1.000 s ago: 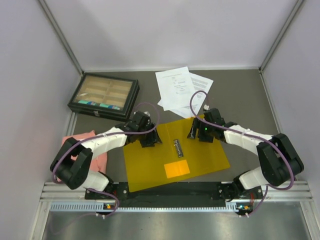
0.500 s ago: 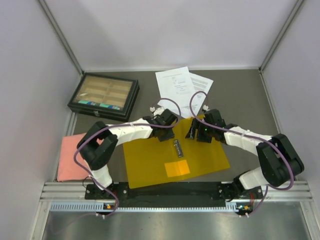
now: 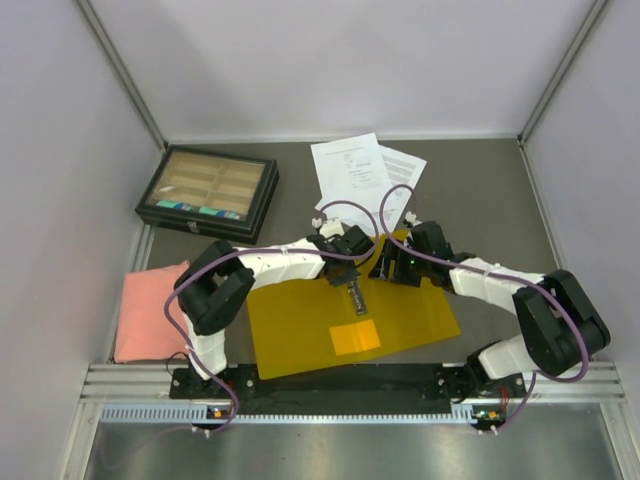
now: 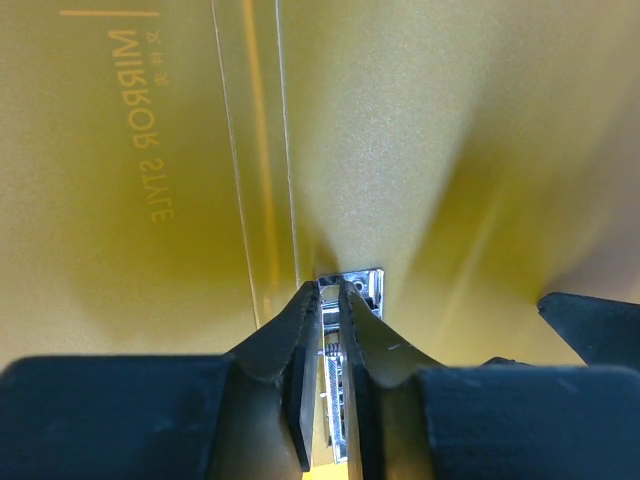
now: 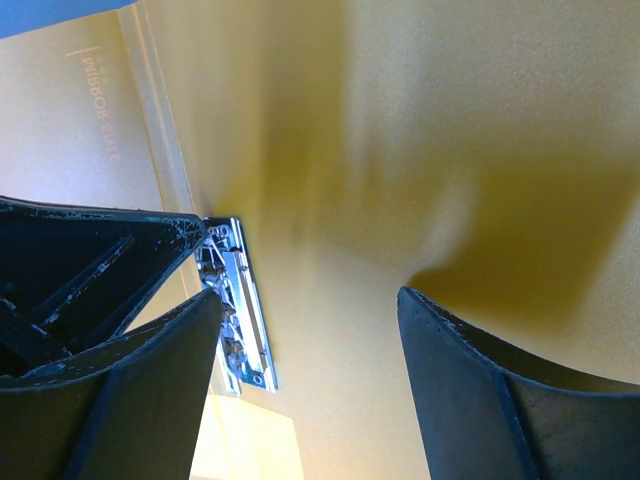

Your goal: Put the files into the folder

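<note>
Centre of the top view: my left gripper point(image 4: 328, 300) pinches the metal clip point(image 4: 362, 283) of the folder point(image 3: 300, 320), fingers almost together. My right gripper point(image 5: 310, 340) hangs spread just beside it, over the folder. Files point(image 3: 350, 175) lie upper centre, outside the folder.

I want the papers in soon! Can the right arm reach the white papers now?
Probably yes. The right gripper is open and empty, and the papers lie just beyond it with nothing between. The left gripper is off to the side, on the folder's metal clip.
</note>
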`<state>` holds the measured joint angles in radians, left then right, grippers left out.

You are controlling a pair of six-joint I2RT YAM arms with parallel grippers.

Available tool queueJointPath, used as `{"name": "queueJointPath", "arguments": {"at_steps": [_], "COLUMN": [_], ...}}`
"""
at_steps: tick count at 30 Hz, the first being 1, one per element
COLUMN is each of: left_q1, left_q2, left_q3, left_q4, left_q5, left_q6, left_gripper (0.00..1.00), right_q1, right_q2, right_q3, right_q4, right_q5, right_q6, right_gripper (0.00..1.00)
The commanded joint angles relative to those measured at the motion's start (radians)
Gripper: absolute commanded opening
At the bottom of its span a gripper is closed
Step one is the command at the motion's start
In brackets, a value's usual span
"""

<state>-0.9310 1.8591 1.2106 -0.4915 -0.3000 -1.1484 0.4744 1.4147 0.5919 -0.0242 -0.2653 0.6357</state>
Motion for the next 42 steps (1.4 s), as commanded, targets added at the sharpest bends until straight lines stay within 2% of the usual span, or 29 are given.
{"name": "queueJointPath", "arguments": {"at_steps": [1, 7, 16, 29, 38, 42], "left_q1": [-0.011, -0.014, -0.025, -0.026, -0.025, -0.026], "left_q2": [0.011, 0.014, -0.05, -0.063, -0.113, -0.117], "left_q3": [0.027, 0.02, 0.007, -0.026, -0.074, -0.074], "left_q4": [-0.039, -0.045, -0.056, 0.008, 0.047, 0.036], "left_q5": [-0.031, -0.031, -0.094, -0.033, -0.022, -0.024], "left_q6": [-0.036, -0.047, -0.03, 0.006, 0.007, 0.007], "left_gripper": [0.16, 0.15, 0.29, 0.29, 0.39, 0.35], "right_q1": [-0.002, -0.002, -0.003, 0.0, -0.003, -0.002], "right_q2": [0.032, 0.038, 0.053, 0.055, 0.059, 0.064], "right_q3": [-0.064, -0.072, -0.083, -0.086, -0.09, -0.09], "right_q4": [-0.102, -0.083, -0.068, -0.074, -0.069, -0.066], "right_q5": [0.001, -0.008, -0.011, -0.008, -0.009, -0.012], "right_q6": [-0.021, -0.018, -0.016, -0.021, -0.024, -0.024], "right_gripper": [0.72, 0.72, 0.72, 0.72, 0.72, 0.72]}}
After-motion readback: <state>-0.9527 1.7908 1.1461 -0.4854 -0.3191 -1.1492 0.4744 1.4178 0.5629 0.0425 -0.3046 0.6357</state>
